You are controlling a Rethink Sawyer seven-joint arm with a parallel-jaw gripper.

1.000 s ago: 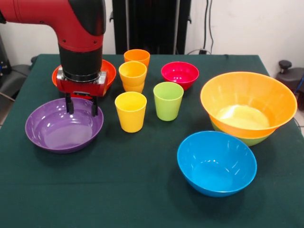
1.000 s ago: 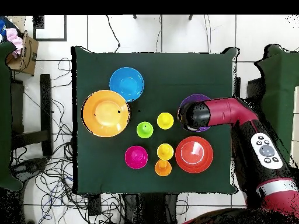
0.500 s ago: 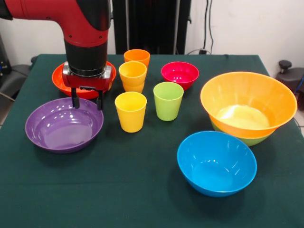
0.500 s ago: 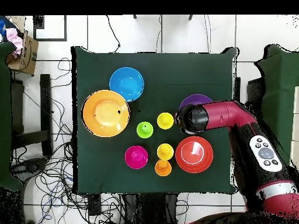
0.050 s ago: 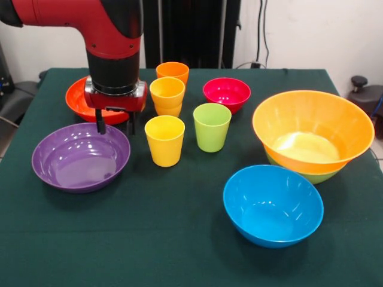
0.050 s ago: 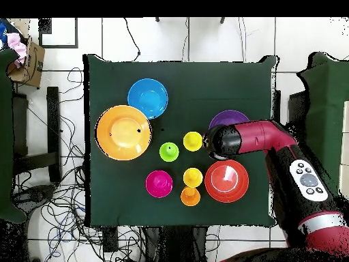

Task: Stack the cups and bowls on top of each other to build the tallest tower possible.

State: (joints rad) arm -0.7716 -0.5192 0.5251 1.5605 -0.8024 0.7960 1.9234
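My gripper point(image 5: 115, 128) hangs open and empty over the far right rim of the purple bowl point(image 5: 81, 156), just left of a yellow cup point(image 5: 164, 139). Behind the arm lies the red-orange bowl point(image 5: 76, 98). A lime green cup point(image 5: 212, 126) stands right of the yellow one. Farther back, a yellow cup point(image 5: 167, 94) sits in another cup, with an orange cup point(image 5: 173, 72) and a small magenta bowl point(image 5: 226, 93) beyond. The large orange bowl point(image 5: 312, 128) is nested in a lime green bowl point(image 5: 314, 176), and the blue bowl point(image 5: 273, 204) stands alone in front.
All of it rests on a dark green tablecloth point(image 5: 149, 239). From overhead, the arm point(image 6: 252, 140) covers part of the purple bowl point(image 6: 228, 118), and cables lie on the floor around the table point(image 6: 184, 75).
The gripper has shifted rightward in the front view, from inside the purple bowl toward its far right rim and the yellow cup. It stays open. No cup or bowl moved.
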